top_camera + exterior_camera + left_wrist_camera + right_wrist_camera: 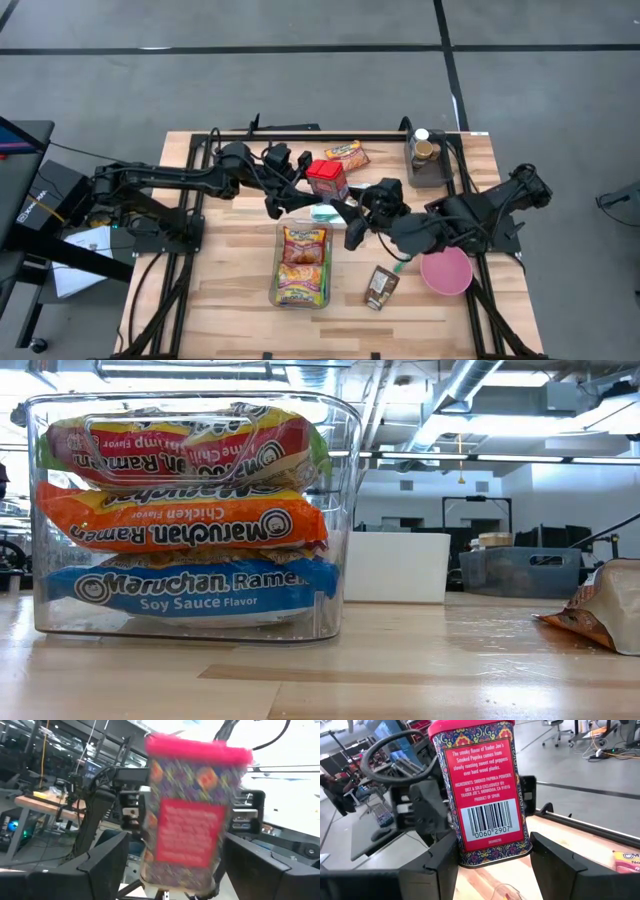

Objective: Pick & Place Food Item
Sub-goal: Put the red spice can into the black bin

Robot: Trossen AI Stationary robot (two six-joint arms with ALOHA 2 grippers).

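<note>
A red-lidded patterned spice tin [327,178] stands upright in the air above the table's middle, between my two grippers. My right gripper [494,866] is shut on its lower part and reaches in from the table's right [345,208]. My left gripper [175,875] comes from the left [300,190] and is open. Its fingers [107,862] stand on either side of the tin [187,815] without visibly touching it. The low view shows neither gripper. My right gripper pinches the tin's two narrow sides near its base [462,851] between its two fingers, which span the barcode face. The fingers [547,857] come in about level from the table's right. The tin stands upright, lifted clear of the table.
A clear bin [300,268] of stacked ramen packets [180,525] sits near the table's middle front. A brown pouch [381,287] and a pink bowl [446,270] lie at the right front. A ramen packet [347,154] and a jar holder [425,160] sit at the back.
</note>
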